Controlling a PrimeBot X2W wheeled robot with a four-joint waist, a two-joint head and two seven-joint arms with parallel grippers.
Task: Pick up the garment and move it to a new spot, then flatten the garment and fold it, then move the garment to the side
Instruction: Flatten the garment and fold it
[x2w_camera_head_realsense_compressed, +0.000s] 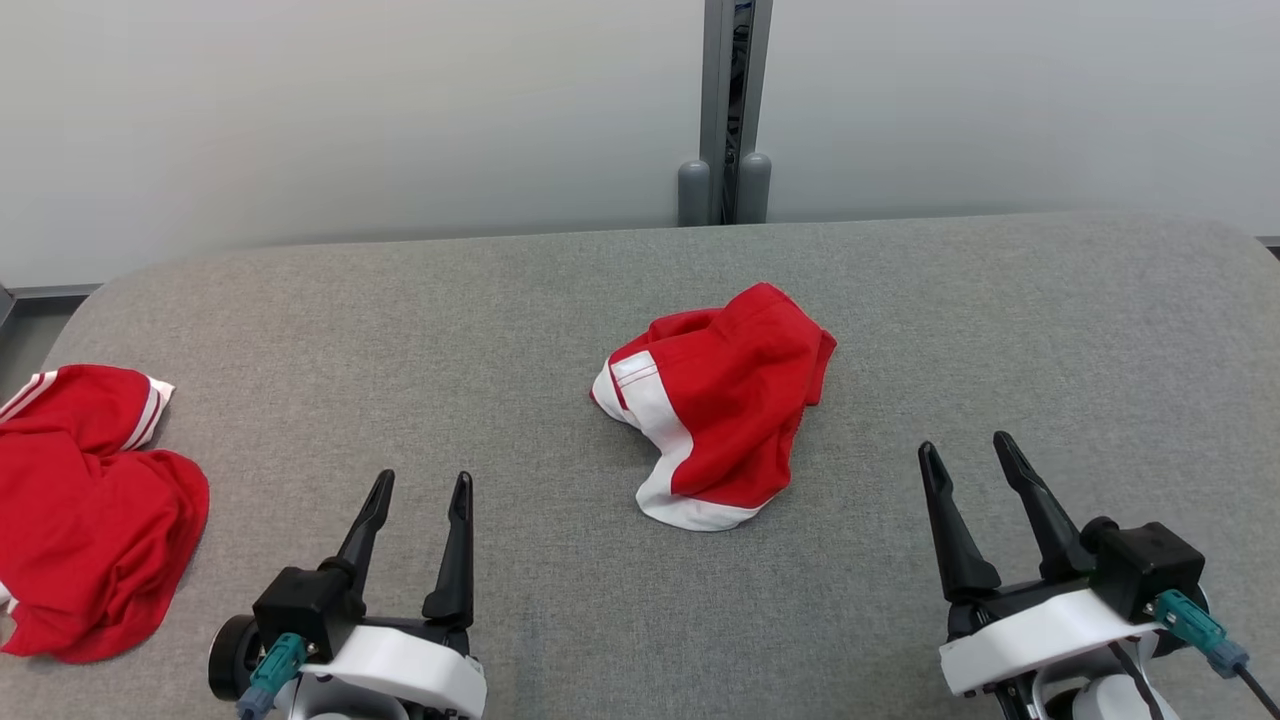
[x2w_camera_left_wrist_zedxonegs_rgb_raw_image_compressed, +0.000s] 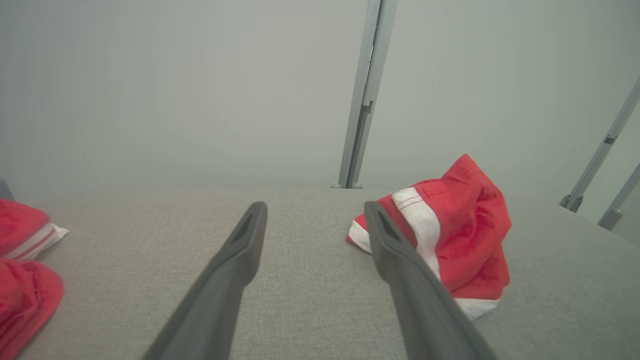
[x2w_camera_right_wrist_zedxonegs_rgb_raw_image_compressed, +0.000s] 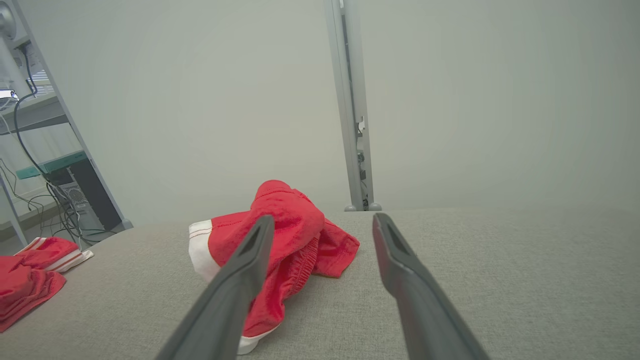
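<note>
A crumpled red garment with white trim lies in a heap near the middle of the grey table. It also appears right of centre in the left wrist view as the garment, and left of centre in the right wrist view as the garment. My left gripper hovers open near the front left, apart from the garment, nothing between its fingers. My right gripper stands open at the front right, also apart from it and holding nothing.
A second red garment with white stripes lies bunched at the table's left edge. A grey post rises behind the far edge against a pale wall. Shelving with cables and a computer stands beyond the table's left side.
</note>
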